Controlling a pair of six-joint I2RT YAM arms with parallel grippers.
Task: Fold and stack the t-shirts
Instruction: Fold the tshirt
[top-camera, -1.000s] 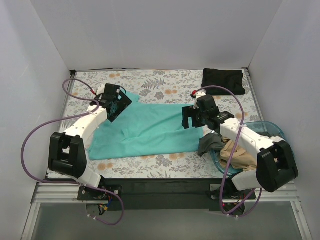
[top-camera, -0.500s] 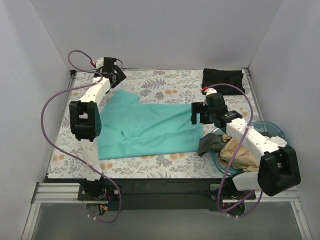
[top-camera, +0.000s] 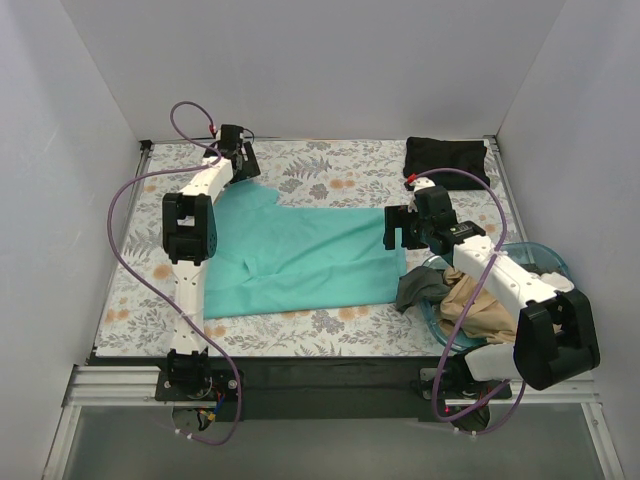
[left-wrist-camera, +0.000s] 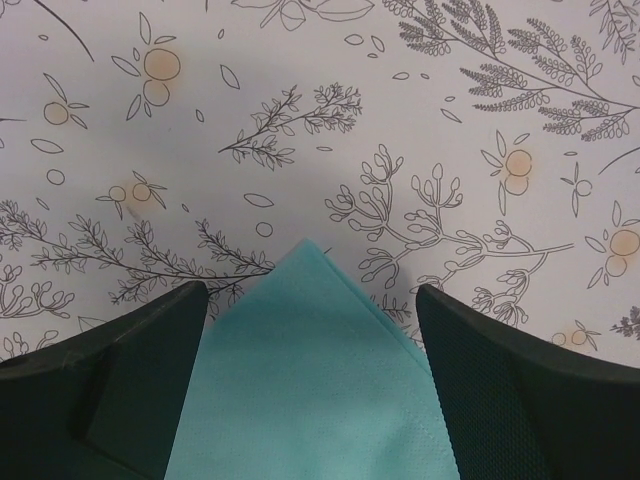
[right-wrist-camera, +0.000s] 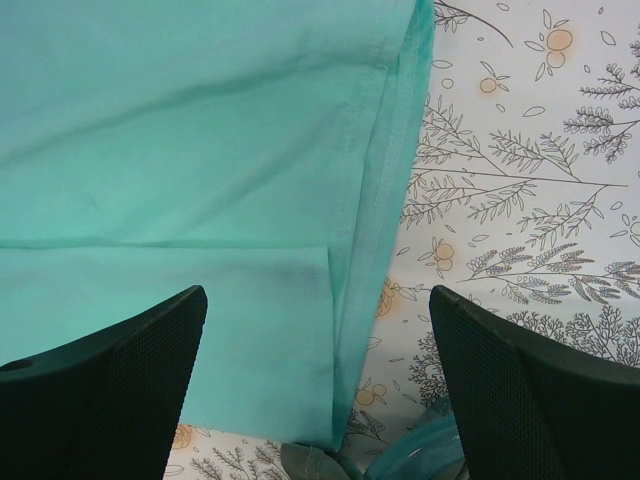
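Note:
A bright teal t-shirt (top-camera: 300, 255) lies spread flat on the floral tablecloth. My left gripper (top-camera: 243, 160) is open over its far left sleeve corner. In the left wrist view the teal corner (left-wrist-camera: 315, 390) points up between my open fingers (left-wrist-camera: 130, 380), and the gripper (left-wrist-camera: 312, 345) holds nothing. My right gripper (top-camera: 396, 228) is open over the shirt's right hem. In the right wrist view the hem (right-wrist-camera: 385, 200) runs between the open jaws of the gripper (right-wrist-camera: 318, 385). A folded black t-shirt (top-camera: 447, 160) lies at the back right.
A translucent blue basket (top-camera: 545, 258) at the right front holds tan (top-camera: 478, 305) and dark grey (top-camera: 420, 288) t-shirts, the grey one hanging over its rim. Its rim (right-wrist-camera: 425, 455) shows in the right wrist view. White walls enclose the table.
My left arm has swung from the shirt's left middle out to its far left corner. My right gripper has shifted slightly right, to the shirt's right hem. The shirt lies as before.

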